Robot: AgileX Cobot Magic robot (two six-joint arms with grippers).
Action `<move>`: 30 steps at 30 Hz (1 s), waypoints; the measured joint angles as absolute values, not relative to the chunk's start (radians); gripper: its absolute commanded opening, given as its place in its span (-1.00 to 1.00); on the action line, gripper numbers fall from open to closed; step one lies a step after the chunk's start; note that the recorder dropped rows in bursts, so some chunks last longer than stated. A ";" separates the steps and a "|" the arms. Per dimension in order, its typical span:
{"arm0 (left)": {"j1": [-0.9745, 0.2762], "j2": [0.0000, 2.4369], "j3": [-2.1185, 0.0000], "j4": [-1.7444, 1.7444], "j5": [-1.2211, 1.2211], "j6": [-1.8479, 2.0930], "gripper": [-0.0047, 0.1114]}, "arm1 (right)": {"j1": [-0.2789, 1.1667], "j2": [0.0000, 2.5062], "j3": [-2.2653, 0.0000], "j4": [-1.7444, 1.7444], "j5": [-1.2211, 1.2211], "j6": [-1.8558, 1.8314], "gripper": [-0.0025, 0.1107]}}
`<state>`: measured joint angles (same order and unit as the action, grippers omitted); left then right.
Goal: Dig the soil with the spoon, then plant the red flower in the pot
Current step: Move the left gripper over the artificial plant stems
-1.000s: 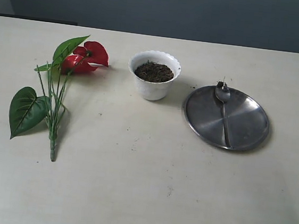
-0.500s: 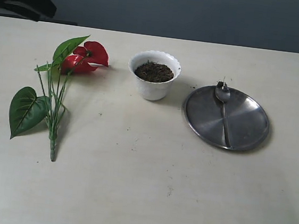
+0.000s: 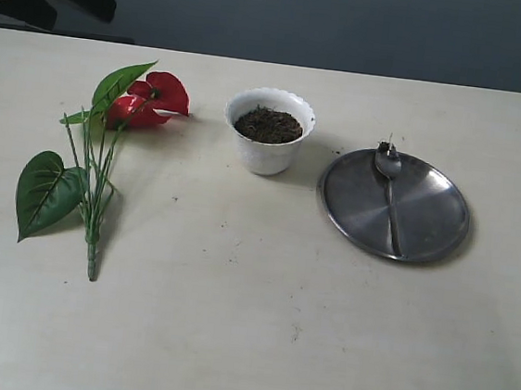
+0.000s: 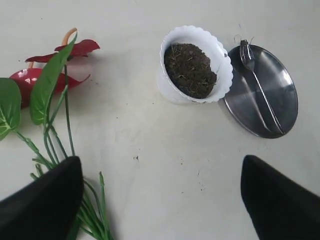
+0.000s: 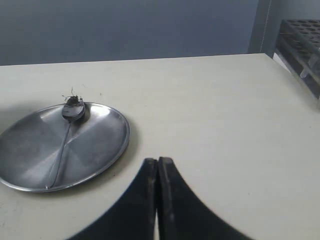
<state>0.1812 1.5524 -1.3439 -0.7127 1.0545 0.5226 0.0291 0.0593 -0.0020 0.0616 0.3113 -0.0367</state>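
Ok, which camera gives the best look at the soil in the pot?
The left wrist view: it looks down into the pot, so the soil shows nearly whole. The exterior view shows it at a flat angle; the right wrist view misses the pot.

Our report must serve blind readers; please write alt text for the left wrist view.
A white pot full of dark soil stands on a pale table, with a spoon lying on a steel plate beside it. A red flower with green stems and leaves lies flat on the pot's other side. Two black jaws stand wide apart in front, holding nothing.
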 measured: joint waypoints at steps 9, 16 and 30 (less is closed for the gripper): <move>0.181 1.552 -1.344 -0.717 1.051 0.523 0.47 | 0.029 0.059 -0.002 0.062 0.311 -0.037 -0.97; 0.181 1.552 -1.344 -0.720 1.051 0.523 0.66 | 0.029 0.059 -0.002 0.062 0.311 -0.037 -0.97; 0.181 1.552 -1.344 -0.705 1.027 0.545 0.88 | 0.029 0.059 -0.002 0.062 0.311 -0.037 -0.97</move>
